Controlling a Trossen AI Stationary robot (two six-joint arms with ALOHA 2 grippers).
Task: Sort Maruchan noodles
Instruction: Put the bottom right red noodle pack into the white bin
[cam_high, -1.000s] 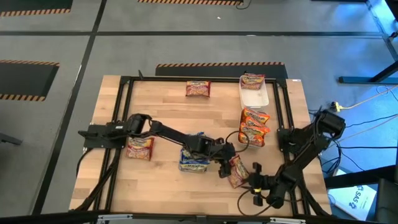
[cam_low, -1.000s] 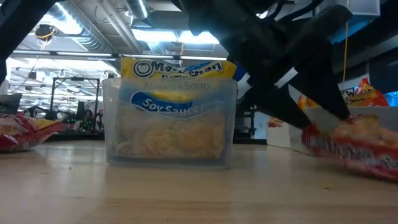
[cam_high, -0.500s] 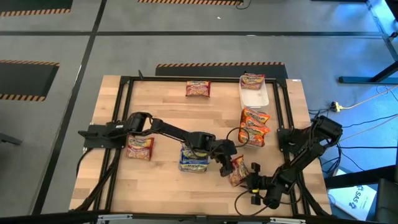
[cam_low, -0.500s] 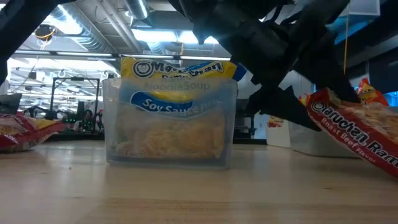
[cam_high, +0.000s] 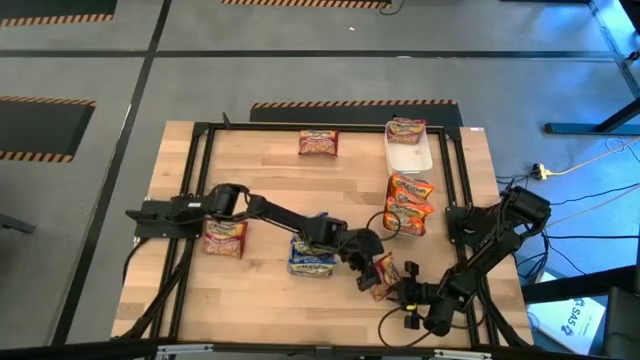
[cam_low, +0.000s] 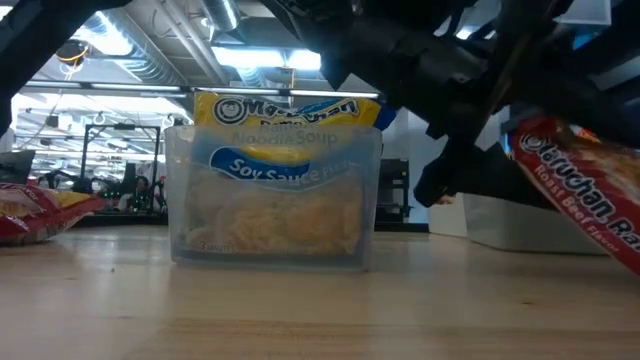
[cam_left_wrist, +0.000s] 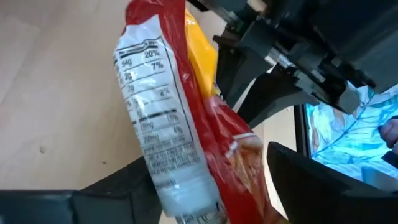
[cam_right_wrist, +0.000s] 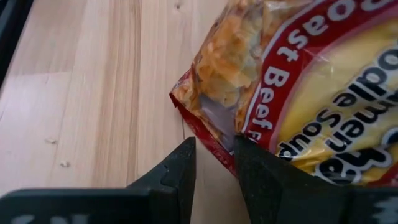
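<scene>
The left claw (cam_high: 372, 270) is closing on a red packet (cam_high: 381, 274) marked Roast Beef, held tilted above the surface (cam_high: 265, 180), just beside the clear bin (cam_high: 312, 258) with blue packets inside. The right claw (cam_high: 408, 292) sits low near that packet's corner, its fingers (cam_right_wrist: 180, 165) nearly together and holding the packet. Other packets lie across the surface, some in a white tray (cam_high: 410, 152).

A noodle packet (cam_high: 313, 252) stands in the container (cam_low: 272, 200), mid-table (cam_high: 270, 175).
</scene>
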